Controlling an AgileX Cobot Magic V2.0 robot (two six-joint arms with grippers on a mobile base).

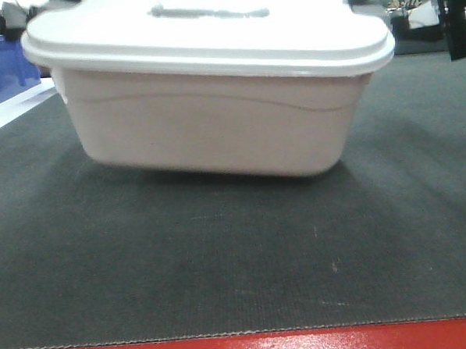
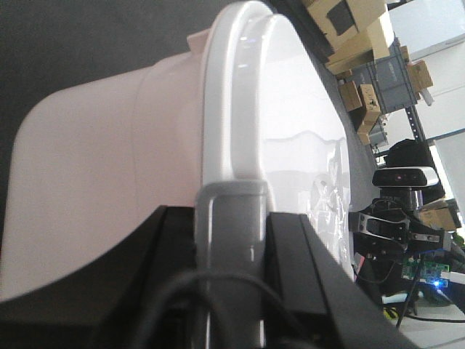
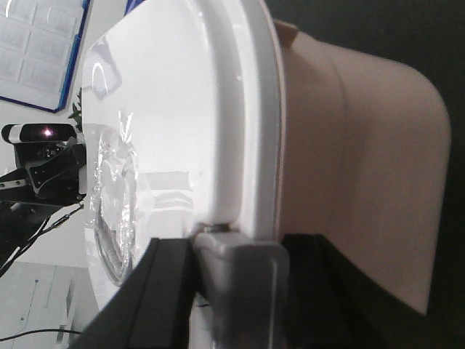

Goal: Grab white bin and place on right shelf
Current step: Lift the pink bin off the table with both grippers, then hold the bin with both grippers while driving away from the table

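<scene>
You're holding the white bin [image 1: 214,121] at both ends, left gripper [image 2: 231,211] and right gripper [image 3: 240,251] each pinching its lid rim, so you're needing an even lift toward the unseen right shelf.

Front view: low, level, close on white bin [image 1: 207,121]. Wrist views: just behind left gripper [image 2: 229,207] and right gripper [image 3: 240,243], facing shared lid [image 2: 290,109] from opposite ends.

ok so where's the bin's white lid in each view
front view: lid spans the top of the picture, capping the tub.
left wrist: lid stands on edge, centre to right.
right wrist: lid stands on edge, left of centre.
shared landmark: the pinkish tub wall just under the lid's rim.
</scene>
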